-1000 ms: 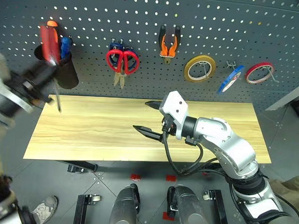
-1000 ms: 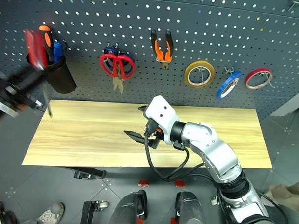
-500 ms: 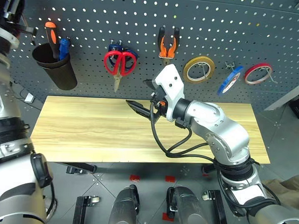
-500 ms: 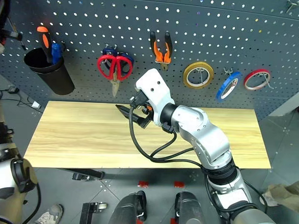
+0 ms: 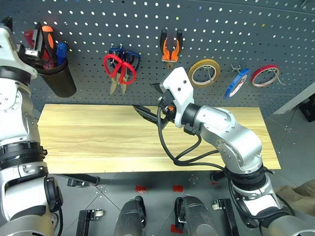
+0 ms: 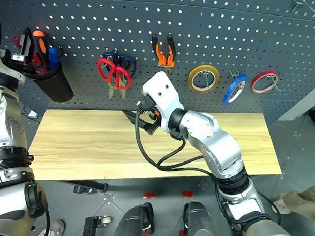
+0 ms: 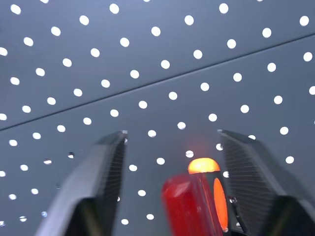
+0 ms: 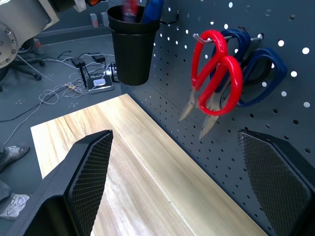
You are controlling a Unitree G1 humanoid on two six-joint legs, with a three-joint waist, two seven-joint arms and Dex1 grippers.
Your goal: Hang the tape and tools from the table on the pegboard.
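Red-handled screwdriver (image 7: 189,204): in the left wrist view its handle stands between the spread fingers of the left gripper (image 7: 172,187), untouched by either finger.
Black cup (image 5: 56,78): hangs at the pegboard's (image 5: 285,29) left end; holds the screwdriver beside an orange-handled one (image 5: 46,32).
Red scissors (image 8: 214,73), pliers (image 5: 171,44), blue tape (image 5: 235,83): on hooks.
Right gripper (image 8: 179,184): wide open, empty, above the table's (image 5: 94,141) back edge.

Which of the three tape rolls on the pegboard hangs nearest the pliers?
The yellow roll, next hook right of the pliers; the blue tape and red roll hang farther right.
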